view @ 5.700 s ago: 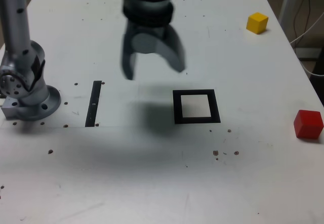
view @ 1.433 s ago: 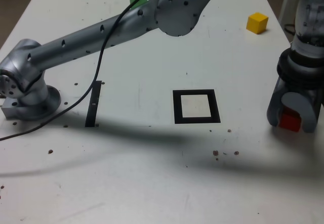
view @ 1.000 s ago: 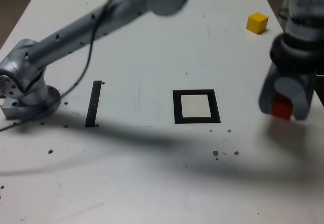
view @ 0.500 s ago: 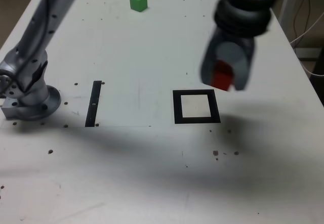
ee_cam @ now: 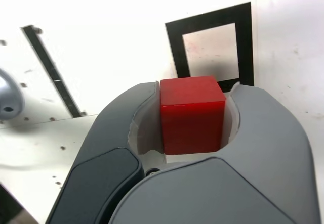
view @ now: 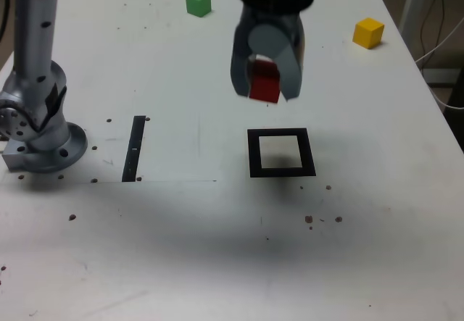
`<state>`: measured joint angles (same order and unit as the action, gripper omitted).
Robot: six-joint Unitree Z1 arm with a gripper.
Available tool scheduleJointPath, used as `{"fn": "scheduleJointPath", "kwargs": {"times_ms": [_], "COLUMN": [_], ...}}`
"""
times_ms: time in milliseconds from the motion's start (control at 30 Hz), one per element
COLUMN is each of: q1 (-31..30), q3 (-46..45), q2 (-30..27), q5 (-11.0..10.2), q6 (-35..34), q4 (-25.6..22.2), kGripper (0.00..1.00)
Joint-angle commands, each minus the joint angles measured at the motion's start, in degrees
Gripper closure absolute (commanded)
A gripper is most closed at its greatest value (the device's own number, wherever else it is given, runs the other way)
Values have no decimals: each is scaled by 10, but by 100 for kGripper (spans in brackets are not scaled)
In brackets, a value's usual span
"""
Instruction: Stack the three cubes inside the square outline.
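- Red cube point(view: 263, 87) sits clamped in the pincer point(view: 265, 93), lifted off the white counter point(view: 362, 248), with the square outline point(view: 281, 152) below and a little toward the exterior view's right of it
- From the wrist view the red cube point(ee_cam: 191, 114) fills the gap between the two grey jaws squarely, and the outline's pale centre point(ee_cam: 211, 52) shows just beyond the pincer point(ee_cam: 192, 118), so my judgement is that the cube is not yet over the frame
- Doing this step well means bringing the cube over the pale centre first, then lowering; the frame looks only slightly wider than the cube, so the cube's edges should run parallel to the black sides
- Lower until the cube rests on the counter before letting go; a drop from height could make it bounce onto the black border
- Green cube point(view: 198, 3) and yellow cube point(view: 368, 32) wait at the far side of the counter, well apart from the outline, so a true bottom layer matters for the stack
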<state>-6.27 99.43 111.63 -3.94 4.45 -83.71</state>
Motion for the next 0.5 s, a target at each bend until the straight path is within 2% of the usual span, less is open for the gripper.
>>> {"fn": "scheduleJointPath", "kwargs": {"times_ms": [0, 267, 467], "q1": [2, 4, 4], "q3": [-11, -92, -151], "q2": [3, 4, -8], "q5": [6, 18, 18], "q6": [0, -57, -96], "q4": [16, 116, 185], "kGripper": [71, 71, 71]}}
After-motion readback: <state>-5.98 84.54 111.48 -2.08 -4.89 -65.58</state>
